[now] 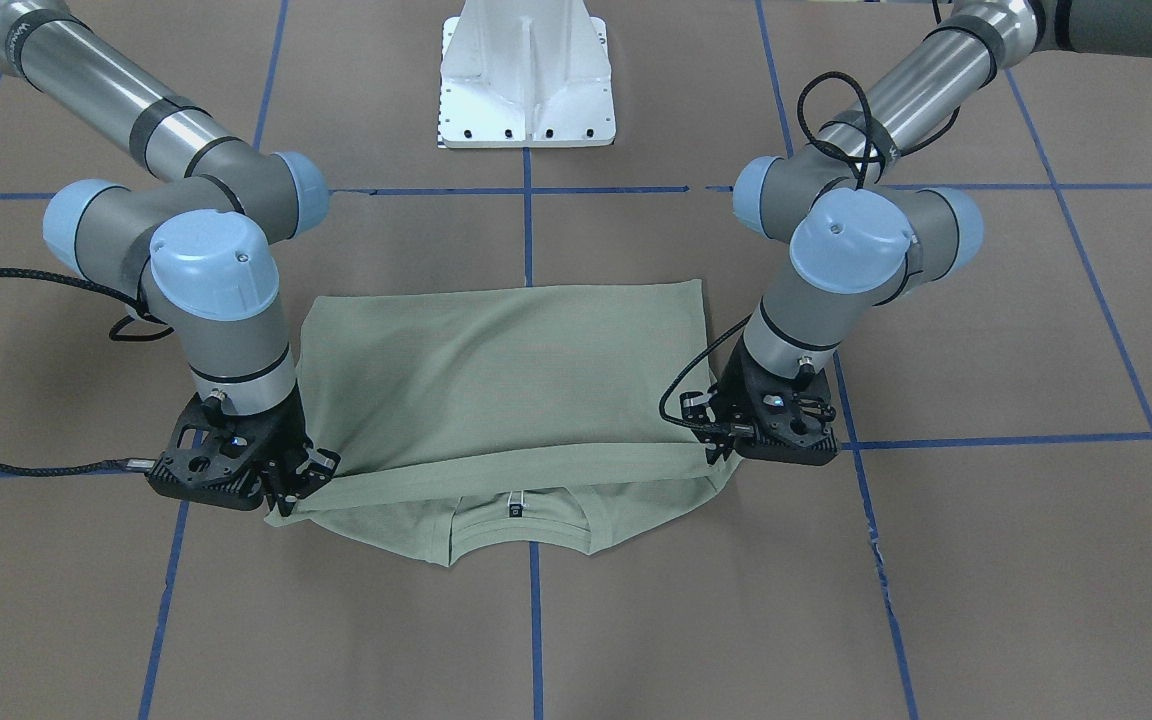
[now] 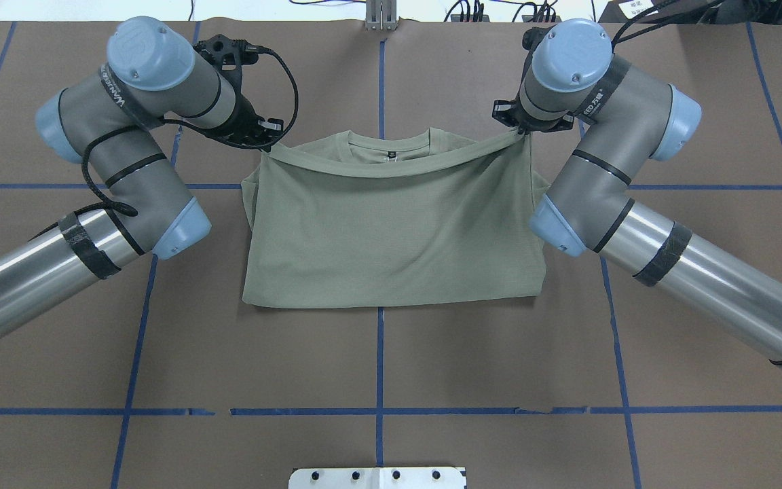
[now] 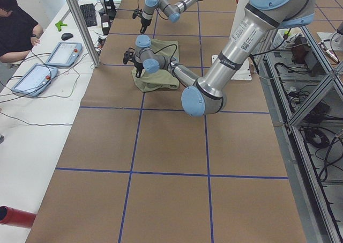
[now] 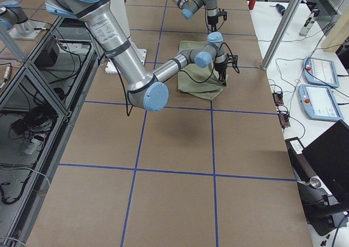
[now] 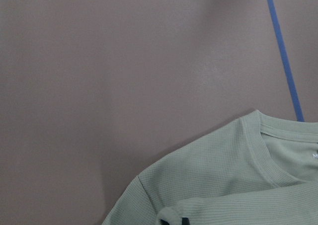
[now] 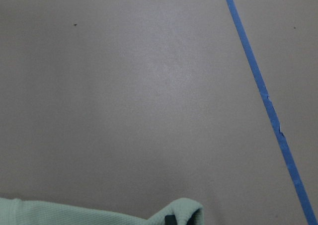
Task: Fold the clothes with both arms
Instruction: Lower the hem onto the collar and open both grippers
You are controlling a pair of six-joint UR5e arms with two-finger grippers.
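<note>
The sage-green shirt (image 1: pixel 506 380) lies on the brown table, its lower half folded up over its body. Its hem edge hangs taut just short of the ribbed collar (image 2: pixel 391 144) and dark neck tag (image 1: pixel 515 508). My left gripper (image 2: pixel 267 144) is shut on the hem's corner at the shirt's left shoulder; it also shows in the front view (image 1: pixel 718 458). My right gripper (image 2: pixel 522 132) is shut on the other hem corner, on the left of the front view (image 1: pixel 288 490). The left wrist view shows the collar and shoulder (image 5: pixel 223 185); the right wrist view shows a pinched fold (image 6: pixel 184 212).
The white pedestal base (image 1: pixel 526 80) stands behind the shirt on the robot's side. Blue tape lines (image 2: pixel 380 353) grid the table. Beyond the far edge, a person (image 3: pixel 16 28) sits by teach pendants (image 3: pixel 63 52), with the same pendants (image 4: pixel 322 72) in the right side view.
</note>
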